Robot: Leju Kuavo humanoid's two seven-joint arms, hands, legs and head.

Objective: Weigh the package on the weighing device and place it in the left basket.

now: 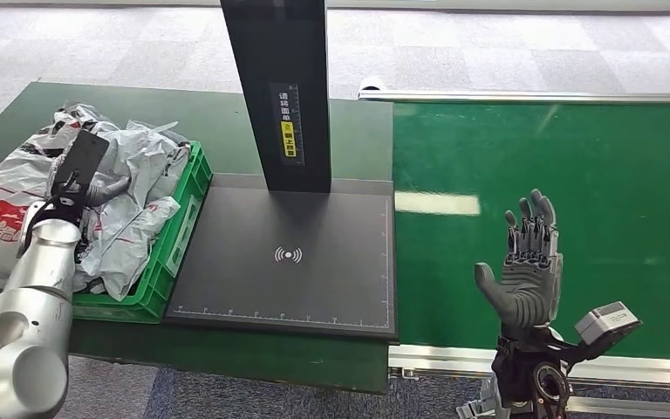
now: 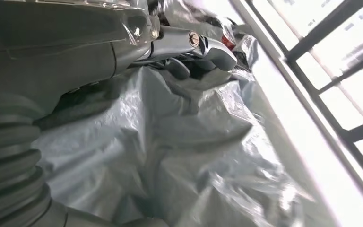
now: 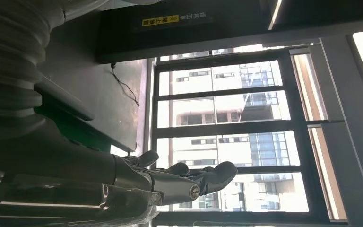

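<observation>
Several grey plastic packages [image 1: 135,196] are heaped in the green basket [image 1: 181,234] at the left of the table. My left hand [image 1: 85,188] is over this heap, with its fingers spread just above the crumpled grey plastic [image 2: 179,142]; its thumb [image 2: 208,45] is stretched out and I see nothing pinched. The black weighing device [image 1: 288,262] lies flat beside the basket, and nothing lies on its plate. My right hand [image 1: 528,271] stands upright and open over the near edge of the green belt, holding nothing; its fingers [image 3: 189,179] are apart.
A tall black post [image 1: 279,87] with a yellow label rises from the back of the weighing device. The green conveyor belt [image 1: 567,166] runs along the right, with a metal rail [image 1: 454,356] at its near edge. The dark green table [image 1: 227,113] carries the basket and the device.
</observation>
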